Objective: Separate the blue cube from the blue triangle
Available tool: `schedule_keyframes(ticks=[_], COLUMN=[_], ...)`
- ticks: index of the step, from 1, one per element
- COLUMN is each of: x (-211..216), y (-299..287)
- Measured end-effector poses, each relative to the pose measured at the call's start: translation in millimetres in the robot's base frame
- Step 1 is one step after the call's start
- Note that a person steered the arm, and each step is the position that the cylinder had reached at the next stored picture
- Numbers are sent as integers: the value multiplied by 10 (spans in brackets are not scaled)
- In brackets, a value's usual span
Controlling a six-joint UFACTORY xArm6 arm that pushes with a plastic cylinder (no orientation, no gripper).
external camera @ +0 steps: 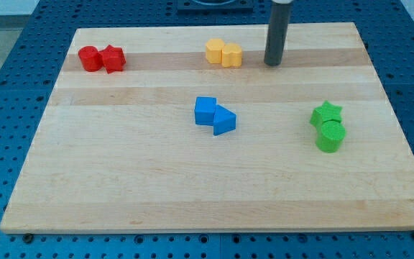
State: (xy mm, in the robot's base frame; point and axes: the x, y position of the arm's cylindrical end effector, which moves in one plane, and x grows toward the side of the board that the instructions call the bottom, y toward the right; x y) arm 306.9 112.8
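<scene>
The blue cube (205, 111) sits near the middle of the wooden board (121, 173). The blue triangle (224, 121) touches it on its lower right side. My tip (273, 64) rests on the board near the view's top, up and to the right of the blue pair and well apart from them. It stands just right of the yellow blocks.
Two yellow blocks (223, 53) touch each other at the top centre. Two red blocks (102, 58) sit together at the top left. A green star (326, 114) and a green cylinder (330, 136) touch at the right. The board lies on a blue perforated table.
</scene>
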Motion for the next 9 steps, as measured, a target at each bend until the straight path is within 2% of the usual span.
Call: schedule_keyframes(ticks=[1,2,3,4,5,6,7,9], x=[141,610,624,923,949,1109,1145,905], y=[-80,-310,-329,-524,-548,-1047,-1165,-2213])
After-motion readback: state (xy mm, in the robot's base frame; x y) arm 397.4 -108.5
